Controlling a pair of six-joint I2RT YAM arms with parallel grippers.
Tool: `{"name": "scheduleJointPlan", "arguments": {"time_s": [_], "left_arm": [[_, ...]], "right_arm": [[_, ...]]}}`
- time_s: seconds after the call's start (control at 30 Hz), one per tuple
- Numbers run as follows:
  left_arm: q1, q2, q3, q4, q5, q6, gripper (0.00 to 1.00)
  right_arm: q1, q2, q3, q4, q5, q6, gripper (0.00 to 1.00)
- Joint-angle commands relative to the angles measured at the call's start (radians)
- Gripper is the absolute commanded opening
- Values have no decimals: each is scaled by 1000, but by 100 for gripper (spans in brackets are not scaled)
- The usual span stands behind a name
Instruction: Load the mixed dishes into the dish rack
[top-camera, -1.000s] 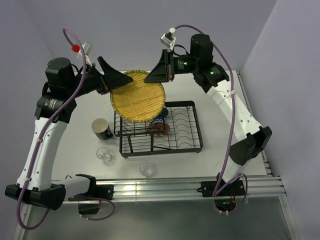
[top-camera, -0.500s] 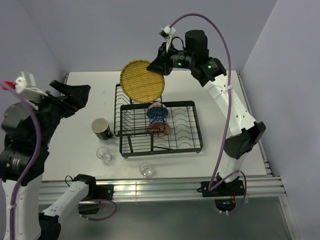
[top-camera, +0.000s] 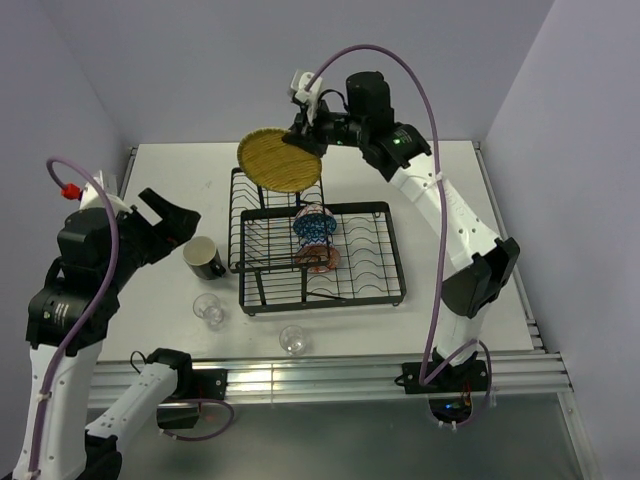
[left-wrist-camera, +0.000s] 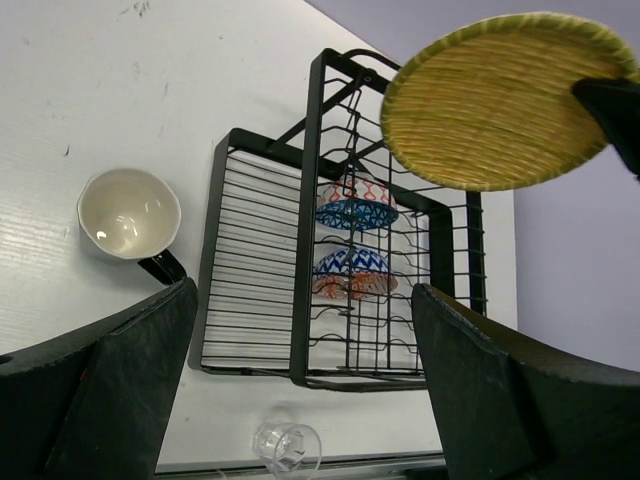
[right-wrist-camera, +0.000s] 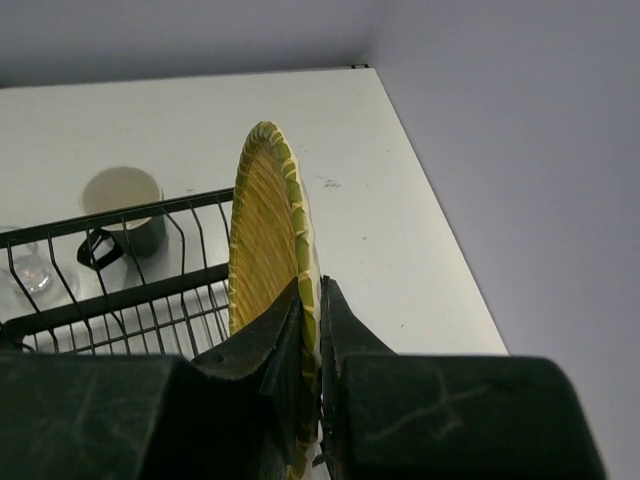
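The round yellow plate (top-camera: 279, 160) is pinched at its rim by the right tool (top-camera: 302, 138), whose two fingers are pressed onto either face of the rim. In the right wrist view the plate is seen nearly edge-on and close to upright, with rack wires below it. From above, it is held in the air over the far left corner of the dish rack (top-camera: 396, 250), above the raised wire section. Whether the plate's lower edge touches any wire cannot be told.

Inside the rack, the small blue patterned bowl (top-camera: 314, 225) is stood on edge in the slots, and the orange-red patterned bowl (top-camera: 320, 258) is set just in front of it.

The left tool (top-camera: 172, 214) is spread wide and nothing is held in it. It is raised above the left side of the table (top-camera: 160, 170), just beside the black mug (top-camera: 203, 258). The mug stands upright on the table near the rack's left edge, its cream inside visible. Two clear glass cups are placed on the table near the front: one (top-camera: 209, 308) by the rack's front left corner, the other (top-camera: 294, 340) closer to the near edge.
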Motion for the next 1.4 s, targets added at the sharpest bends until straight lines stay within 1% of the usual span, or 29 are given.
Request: {"name": "scheduleJointPlan", "arguments": {"time_s": [0.0, 0.37, 0.43, 0.47, 0.5, 0.63, 0.87, 0.97, 1.03, 1.07, 1.1, 1.17, 1.23, 1.27, 1.3, 1.33, 1.37], "left_arm": [[2, -35, -5, -17, 1, -26, 95], [2, -87, -41, -40, 22, -61, 93], [2, -89, -44, -46, 24, -66, 93], [2, -93, -48, -49, 28, -69, 93], [2, -95, -49, -52, 30, -72, 93], [2, -101, -51, -55, 33, -77, 93], [2, -107, -61, -66, 25, -87, 94], [2, -98, -58, -92, -5, -87, 96], [2, -87, -58, -105, -31, -89, 98], [2, -72, -61, -115, -35, -87, 98], [2, -64, -64, -121, -36, -86, 98], [2, -35, -81, -126, -22, -81, 98], [2, -21, -93, -123, -7, -80, 98], [2, -14, -112, -117, 10, -80, 98], [2, -14, -123, -111, 11, -84, 98], [2, -15, -147, -100, 10, -90, 98], [2, -17, -162, -92, 11, -95, 98]], "right_arm": [[40, 10, 48, 76, 29, -136, 0], [78, -27, -44, 60, 28, -346, 0], [95, -44, -84, 62, 40, -421, 0], [98, -55, -89, 36, 34, -450, 0], [101, -56, -89, 28, 20, -508, 0], [110, -23, -32, -34, 17, -530, 0], [114, -13, -40, -73, 5, -532, 0], [114, -19, -55, -65, 8, -492, 1], [112, -35, -110, -30, 17, -460, 14], [114, -56, -135, 17, 21, -444, 21], [114, -65, -156, 39, 40, -408, 31], [111, -84, -202, 67, 44, -389, 35], [104, -87, -210, 82, 58, -363, 45], [101, -88, -210, 82, 63, -358, 52], [100, -90, -212, 88, 64, -351, 65], [95, -98, -219, 96, 72, -346, 69], [91, -104, -227, 122, 71, -328, 76]]}}
